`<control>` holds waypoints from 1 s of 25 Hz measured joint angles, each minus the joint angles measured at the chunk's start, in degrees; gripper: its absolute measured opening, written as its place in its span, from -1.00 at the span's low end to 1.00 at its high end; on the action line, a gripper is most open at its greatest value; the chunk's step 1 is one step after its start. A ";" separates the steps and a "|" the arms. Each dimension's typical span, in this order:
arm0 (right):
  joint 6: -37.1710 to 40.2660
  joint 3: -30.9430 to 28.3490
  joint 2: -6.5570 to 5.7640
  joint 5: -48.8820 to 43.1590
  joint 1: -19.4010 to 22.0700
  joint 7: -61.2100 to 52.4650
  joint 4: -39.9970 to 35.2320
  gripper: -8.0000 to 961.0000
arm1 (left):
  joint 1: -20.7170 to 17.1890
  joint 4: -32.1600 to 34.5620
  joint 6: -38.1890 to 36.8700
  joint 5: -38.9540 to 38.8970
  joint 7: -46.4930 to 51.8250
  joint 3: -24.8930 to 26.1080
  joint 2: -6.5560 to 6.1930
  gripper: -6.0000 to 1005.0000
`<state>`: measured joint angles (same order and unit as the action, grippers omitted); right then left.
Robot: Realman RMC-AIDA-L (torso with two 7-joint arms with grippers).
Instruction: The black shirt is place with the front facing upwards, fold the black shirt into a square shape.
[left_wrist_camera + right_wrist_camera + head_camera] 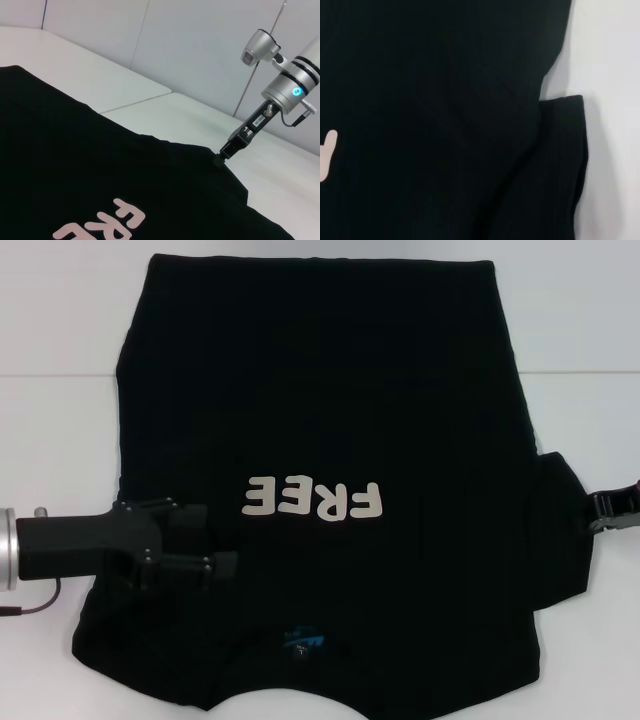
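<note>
The left gripper (205,540), fingers parted and empty, is hovering over the black shirt (330,400)'s sleeve side, seemingly for a fold, while the right gripper (600,510), finger state unclear, is meeting the opposite sleeve.

I'm looking down at a white table (60,430) with a faint seam running across it, level with the upper part of the cloth. The black shirt (330,420) lies flat on it, front up, its white lettering reading upside down to me and the collar with the blue label nearest me. Bare white surface shows on both sides and beyond the far hem.
</note>
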<state>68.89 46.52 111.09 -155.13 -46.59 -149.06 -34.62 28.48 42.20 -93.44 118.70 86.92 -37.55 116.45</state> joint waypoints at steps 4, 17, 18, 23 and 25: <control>-0.10 0.13 -0.07 0.00 0.04 -0.12 -0.17 -0.78 | 0.01 0.04 0.01 0.03 0.00 -0.02 0.12 0.89; 5.68 -5.77 -0.98 0.52 4.58 1.80 -10.66 -0.89 | -0.03 -0.01 -0.23 0.04 0.34 -0.06 0.01 0.89; 6.35 -6.98 -1.07 0.59 4.65 2.57 -11.35 -0.89 | -0.05 -0.01 -0.14 0.04 0.35 -0.06 -0.01 0.89; 7.46 -7.94 -0.82 0.74 3.17 5.09 -11.99 -0.89 | -0.08 -0.01 0.00 0.04 0.36 -0.06 -0.04 0.89; 7.38 -7.29 -0.17 0.76 1.81 5.82 -11.66 -0.89 | -0.08 -0.01 0.04 0.04 0.36 -0.06 0.00 0.89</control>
<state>76.28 39.24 110.92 -154.37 -44.78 -143.24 -46.28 28.39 42.18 -93.41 118.74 87.28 -37.62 116.45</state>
